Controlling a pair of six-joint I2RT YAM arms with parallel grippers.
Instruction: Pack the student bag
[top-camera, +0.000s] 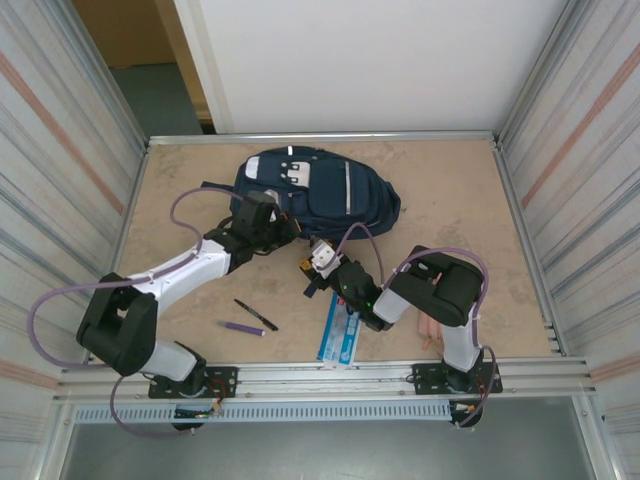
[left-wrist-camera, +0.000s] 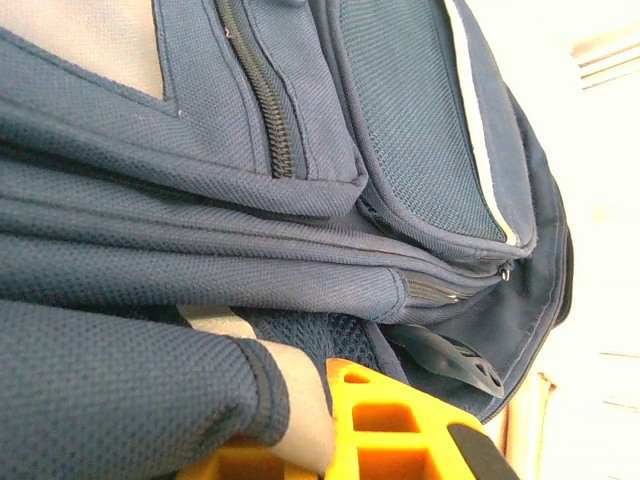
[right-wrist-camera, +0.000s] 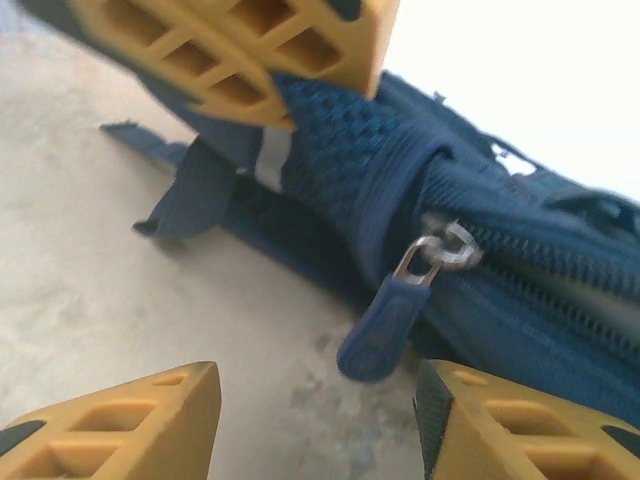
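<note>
top external: the student bag (top-camera: 320, 195) lies toward 12 o'clock on the surface (top-camera: 455, 210). the left gripper (top-camera: 284, 228), at the bag's 7 o'clock edge, has its jaws clamped tight on a fold of bag fabric. right wrist: the right gripper (right-wrist-camera: 315, 395) has its jaws apart, and the blue zipper pull (right-wrist-camera: 385, 325) hangs between them, unpinched.

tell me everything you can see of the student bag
The student bag is navy woven fabric with pale stripes, lying flat at the far middle of the table. A blue zipper pull dangles between the open fingers of the right hand, untouched. The left hand is shut on fabric at its near-left edge.
</note>
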